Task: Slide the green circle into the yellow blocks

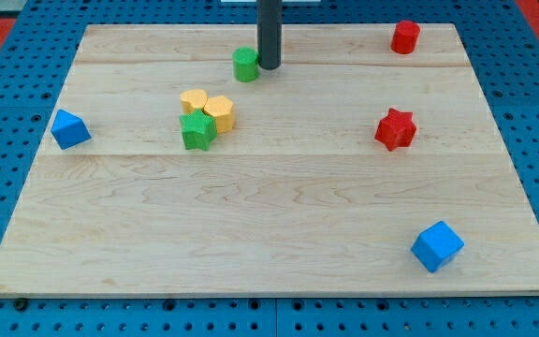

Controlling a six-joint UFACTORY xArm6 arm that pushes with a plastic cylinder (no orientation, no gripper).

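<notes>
The green circle (245, 65) is a short green cylinder near the view's top, left of centre. My tip (269, 66) stands right beside it on its right, touching or nearly touching. Two yellow blocks sit below and left of it: a yellow heart-like block (194, 100) and a yellow hexagon (220, 111), side by side. A green star (197, 131) rests against their lower edge.
A wooden board (269, 225) lies on a blue pegboard. A red cylinder (404, 36) is at the top right, a red star (396, 129) at the right, a blue cube (437, 246) at the bottom right, a blue block (69, 129) at the left edge.
</notes>
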